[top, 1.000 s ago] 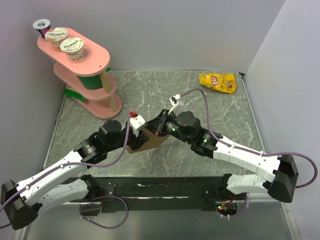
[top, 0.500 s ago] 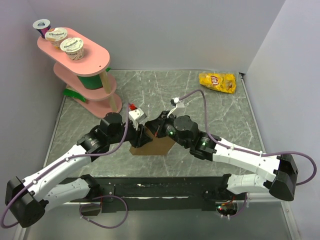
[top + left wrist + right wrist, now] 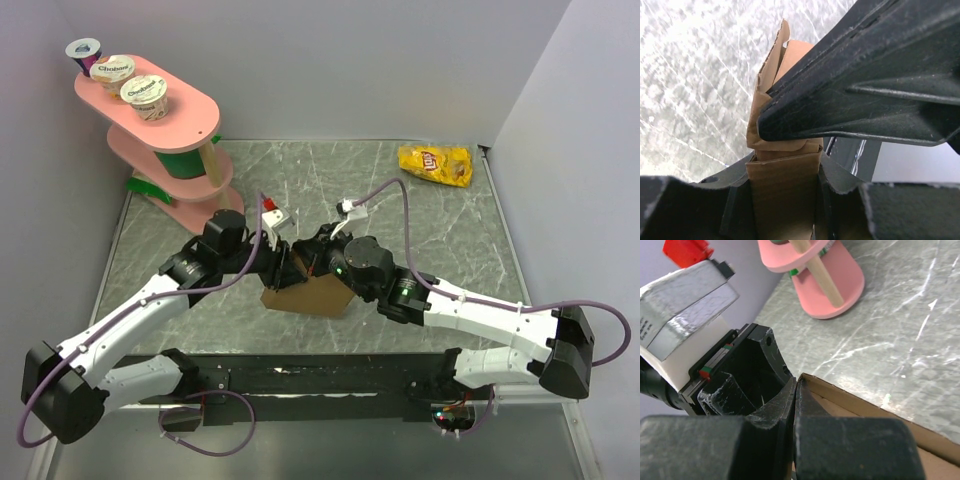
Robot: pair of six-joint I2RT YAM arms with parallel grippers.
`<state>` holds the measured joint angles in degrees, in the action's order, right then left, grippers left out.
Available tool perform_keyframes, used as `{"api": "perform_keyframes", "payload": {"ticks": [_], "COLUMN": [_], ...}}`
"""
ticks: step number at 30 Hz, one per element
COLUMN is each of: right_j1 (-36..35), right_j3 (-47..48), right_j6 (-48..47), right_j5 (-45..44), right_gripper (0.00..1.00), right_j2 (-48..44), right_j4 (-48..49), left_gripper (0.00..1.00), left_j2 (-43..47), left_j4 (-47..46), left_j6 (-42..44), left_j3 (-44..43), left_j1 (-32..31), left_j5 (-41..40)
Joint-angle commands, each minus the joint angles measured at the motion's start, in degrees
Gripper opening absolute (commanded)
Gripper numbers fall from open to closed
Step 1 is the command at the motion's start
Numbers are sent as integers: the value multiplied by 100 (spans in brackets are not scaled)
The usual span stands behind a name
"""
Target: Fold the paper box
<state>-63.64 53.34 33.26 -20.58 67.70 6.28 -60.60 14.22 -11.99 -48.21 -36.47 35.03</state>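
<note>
The paper box (image 3: 318, 298) is brown cardboard, partly folded, held above the marbled table between both arms. My left gripper (image 3: 284, 270) is at its left end, shut on a folded cardboard wall (image 3: 782, 200) that fills the gap between its fingers. My right gripper (image 3: 313, 262) meets it from the right, shut, its tips (image 3: 796, 385) at the box's upper corner. In the left wrist view the right gripper's black fingers (image 3: 865, 90) press across the folded flap (image 3: 771, 75). The right wrist view shows the box's open inside (image 3: 875, 407).
A pink tiered stand (image 3: 170, 150) with yogurt cups (image 3: 140, 92) stands at the back left; its base (image 3: 832, 287) shows in the right wrist view. A yellow chip bag (image 3: 435, 164) lies at the back right. Walls close in the table's sides.
Both grippers and the box have turned. The left arm reaches about as far as before. Neither gripper has changed its hold.
</note>
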Motion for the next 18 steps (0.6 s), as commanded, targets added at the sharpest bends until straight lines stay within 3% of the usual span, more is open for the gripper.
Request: {"api": "perform_keyframes", "payload": {"ticks": [1, 11, 18], "right_j1": [-298, -298, -290], "right_j3": [291, 273, 291], "right_j6": [-249, -337, -188], "right_j5": [529, 590, 809], "right_gripper": [0, 0, 0], "right_j2": [76, 85, 208], "right_j4": [356, 408, 444], "left_gripper": [1, 1, 1], "left_j2": [-224, -453, -787], "left_j4": [239, 1144, 1215], "left_j6": [319, 988, 1014], "left_j3": [-400, -751, -910], "left_j1": [-9, -44, -396], "left_j5": [391, 470, 136]}}
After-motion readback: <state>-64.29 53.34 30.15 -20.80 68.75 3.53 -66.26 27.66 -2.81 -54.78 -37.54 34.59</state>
